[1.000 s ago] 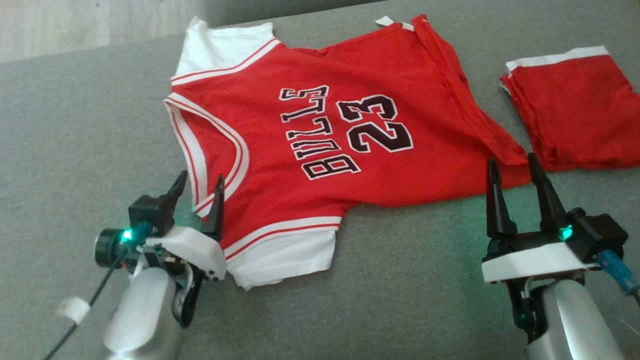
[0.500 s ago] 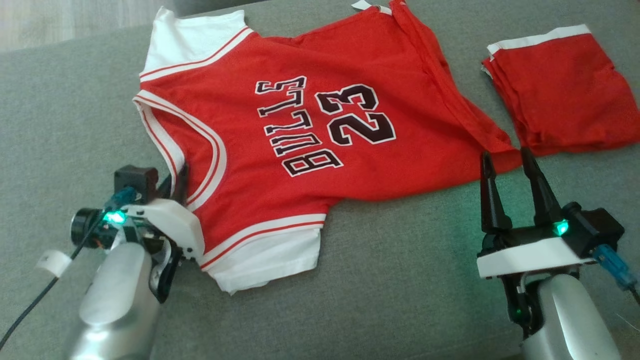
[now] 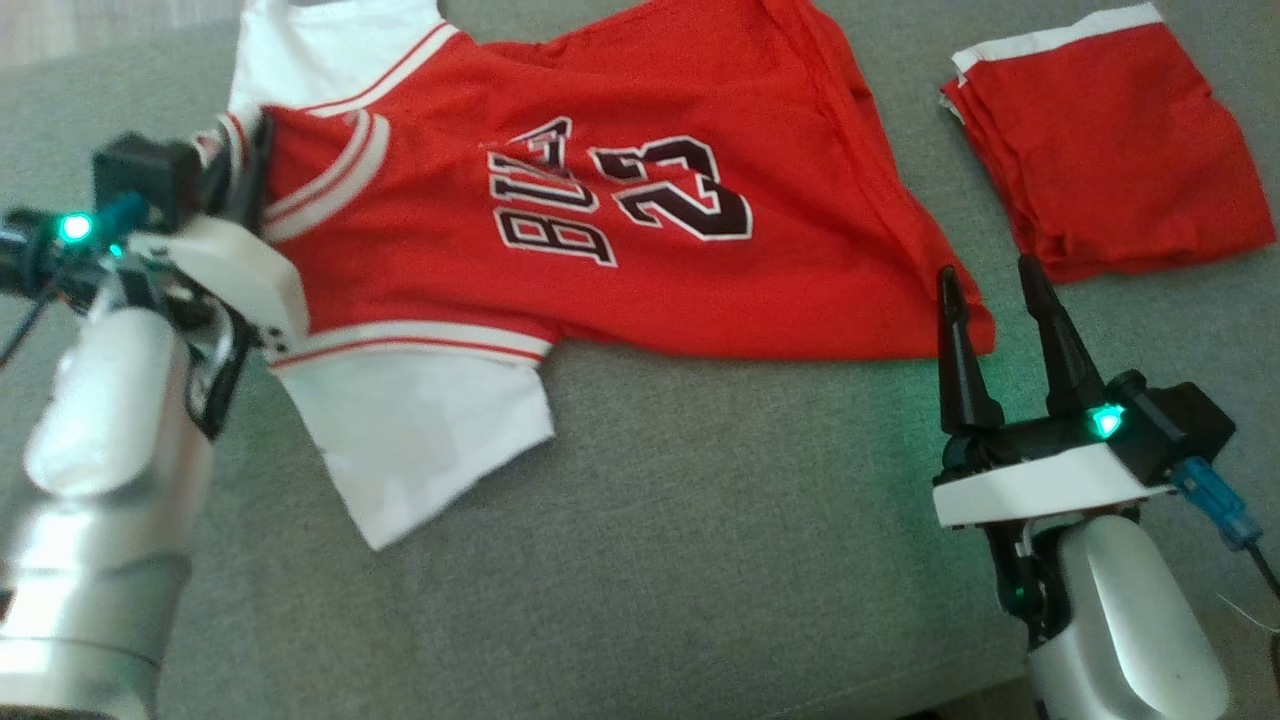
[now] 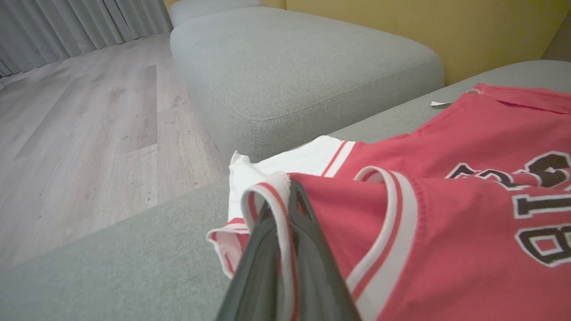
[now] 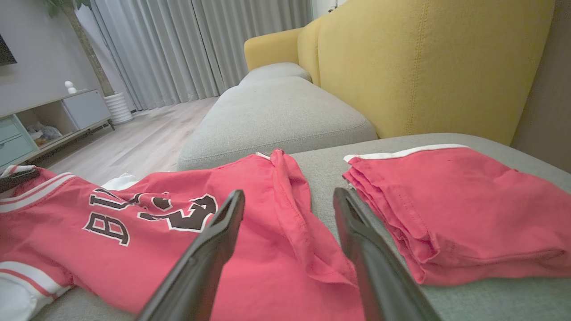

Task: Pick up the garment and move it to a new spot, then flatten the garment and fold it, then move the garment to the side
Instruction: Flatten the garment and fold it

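The left gripper (image 3: 238,170) is clamping its closed fingers on the white-and-red striped trim of the red jersey (image 3: 640,260), holding that edge doubled over towards the chest lettering, though how far off the cushion it is sitting is hard to judge. The right gripper (image 3: 985,272) is hovering with fingers spread wide beside the jersey's hem corner. The jersey is lying across the grey sofa cushion (image 3: 720,540), with a folded red garment (image 3: 1100,190) resting near its hem.
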### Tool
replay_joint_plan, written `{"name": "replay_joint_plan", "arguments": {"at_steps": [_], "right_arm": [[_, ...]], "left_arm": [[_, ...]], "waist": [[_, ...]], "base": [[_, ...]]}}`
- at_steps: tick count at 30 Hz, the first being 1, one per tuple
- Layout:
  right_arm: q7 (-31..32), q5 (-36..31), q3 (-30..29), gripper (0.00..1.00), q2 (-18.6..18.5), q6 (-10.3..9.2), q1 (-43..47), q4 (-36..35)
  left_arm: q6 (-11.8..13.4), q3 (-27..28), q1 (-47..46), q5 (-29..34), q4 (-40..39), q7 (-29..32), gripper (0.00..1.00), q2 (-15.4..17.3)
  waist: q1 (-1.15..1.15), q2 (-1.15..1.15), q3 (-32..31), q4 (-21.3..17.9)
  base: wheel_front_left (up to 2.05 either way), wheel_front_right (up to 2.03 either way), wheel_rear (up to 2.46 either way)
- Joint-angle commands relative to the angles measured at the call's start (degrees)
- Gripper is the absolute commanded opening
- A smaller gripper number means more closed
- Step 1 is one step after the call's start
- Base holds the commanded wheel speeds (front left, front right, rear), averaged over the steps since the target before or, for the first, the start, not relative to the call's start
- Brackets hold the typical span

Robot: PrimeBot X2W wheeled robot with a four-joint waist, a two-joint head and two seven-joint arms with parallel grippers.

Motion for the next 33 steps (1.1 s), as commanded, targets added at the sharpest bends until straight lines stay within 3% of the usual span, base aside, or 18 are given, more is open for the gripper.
{"name": "replay_joint_plan", "arguments": {"at_steps": [1,9,10,16,24,28,33], "right_arm": [[-0.61,0.66,1.68,1.00,-0.24,-0.04,-1.17,-1.84],[-0.61,1.02,2.67,1.00,-0.24,-0.04,-1.83,-1.95],[-0.61,1.05,2.82,1.00,-0.24,-0.04,-1.89,-1.89],[-0.61,0.73,3.02,1.00,-0.24,-0.04,-1.95,-1.79],[-0.61,-0.97,1.21,1.00,-0.24,-0.04,-1.23,-1.22],[-0.61,-1.62,0.00,1.00,-0.24,-0.04,-0.59,-0.96],[-0.61,-2.69,-2.30,1.00,-0.24,-0.04,1.35,-0.69]], "left_arm": [[-0.06,0.91,-3.80,0.83,-0.24,-0.42,0.00,3.45],[-0.30,-1.16,-9.96,0.32,6.82,-0.56,0.00,5.36],[-0.31,-1.41,-10.18,0.21,7.68,-0.93,1.00,5.30],[0.70,-2.32,-10.59,0.98,10.30,-6.06,1.00,4.94],[1.78,-2.89,-7.83,-0.02,11.46,-11.91,1.00,2.14],[2.83,-2.23,-3.56,-1.66,9.39,-14.69,1.00,0.16],[6.04,0.38,5.90,-5.02,1.80,-17.05,1.00,-3.59]], "waist": [[-0.01,0.00,0.75,-0.68],[-0.01,0.00,2.09,-1.35],[-0.01,0.00,2.08,-1.26],[-0.01,0.00,1.39,0.14],[-0.01,0.00,-2.00,4.32],[-0.01,0.00,-4.44,6.44],[-0.01,0.00,-7.83,9.85]], "base": [[0.00,0.00,0.00],[0.00,0.00,0.00],[0.00,0.00,0.00],[0.00,0.00,0.00],[0.00,0.00,0.00],[0.00,0.00,0.00],[0.00,0.00,0.00]]}}
